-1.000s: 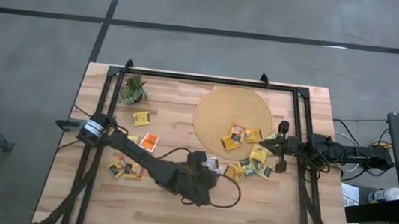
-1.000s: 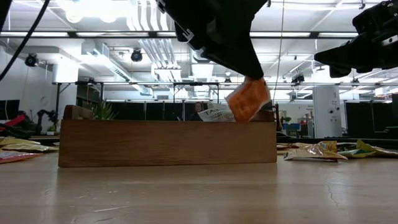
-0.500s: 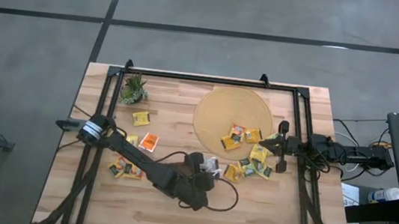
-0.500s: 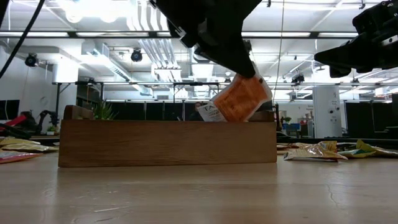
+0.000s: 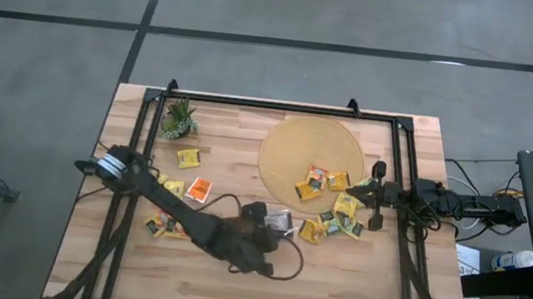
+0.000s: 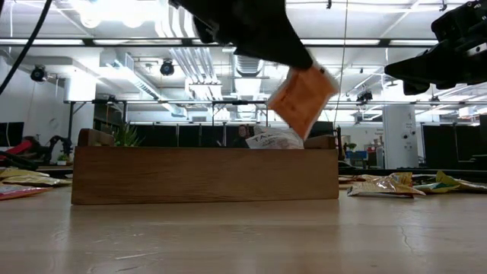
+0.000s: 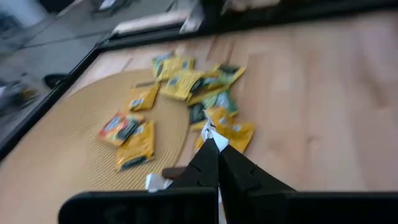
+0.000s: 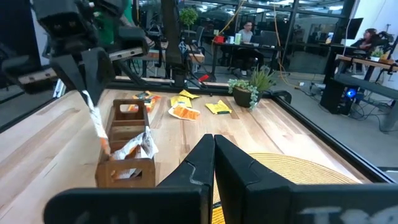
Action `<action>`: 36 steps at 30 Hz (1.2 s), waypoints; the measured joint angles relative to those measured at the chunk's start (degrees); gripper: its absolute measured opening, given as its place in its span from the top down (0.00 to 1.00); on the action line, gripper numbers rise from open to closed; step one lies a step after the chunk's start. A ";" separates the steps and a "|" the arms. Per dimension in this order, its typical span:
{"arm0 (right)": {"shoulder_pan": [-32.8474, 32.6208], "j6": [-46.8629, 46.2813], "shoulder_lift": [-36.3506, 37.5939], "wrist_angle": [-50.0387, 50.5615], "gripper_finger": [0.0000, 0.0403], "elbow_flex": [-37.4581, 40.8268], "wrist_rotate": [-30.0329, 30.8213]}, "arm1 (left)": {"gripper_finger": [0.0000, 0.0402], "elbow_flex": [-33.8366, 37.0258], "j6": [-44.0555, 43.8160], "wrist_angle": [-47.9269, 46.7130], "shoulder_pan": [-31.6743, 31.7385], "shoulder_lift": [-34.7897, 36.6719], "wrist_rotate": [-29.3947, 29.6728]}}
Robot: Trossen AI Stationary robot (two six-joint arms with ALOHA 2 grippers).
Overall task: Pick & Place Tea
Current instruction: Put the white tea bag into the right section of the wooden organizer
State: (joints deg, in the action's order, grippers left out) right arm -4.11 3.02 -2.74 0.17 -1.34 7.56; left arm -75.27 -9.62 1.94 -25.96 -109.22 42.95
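My left tool (image 6: 304, 67) is pinching an orange tea sachet (image 6: 302, 100) by its top corner, and the sachet hangs tilted in the air just above the dark brown tray (image 6: 205, 174). In the right wrist view I can see the same tool (image 8: 87, 93) beside the tray (image 8: 127, 152), with the sachet (image 8: 96, 121) hanging down edge-on. A white sachet (image 6: 275, 138) already lies inside the tray, sticking up over its wall. From above, my left arm reaches across the tabletop (image 5: 361, 291) to the tray (image 5: 267, 232), which sits near the middle. My right tool (image 5: 376, 196) is pressed together and holds nothing; it waits at the right side of the tabletop, beside the round mat (image 5: 312, 153). Many yellow tea sachets (image 5: 345, 205) lie in a heap by the lower edge of the mat, and some lie on the mat itself. More sachets (image 5: 166, 225) lie on the left side of the tabletop, and an orange one (image 5: 200, 189) rests alone near them. A small green plant (image 5: 178, 118) stands at the far left corner.
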 joint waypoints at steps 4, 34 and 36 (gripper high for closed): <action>-0.01 0.01 0.00 0.01 0.98 0.00 -0.03 | 1.00 9.36 2.24 13.79 0.00 4.67 -2.47; -0.01 0.01 0.00 0.01 0.98 0.00 -0.03 | 1.00 24.90 6.70 42.86 4.48 1.89 -11.01; -0.01 0.01 0.00 0.04 0.98 0.00 -0.03 | 1.00 24.92 6.84 43.93 4.48 1.17 -11.45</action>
State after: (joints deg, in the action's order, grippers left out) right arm -4.12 3.03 -2.74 0.21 -1.34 7.53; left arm -50.35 -2.77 45.87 -21.47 -108.05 31.49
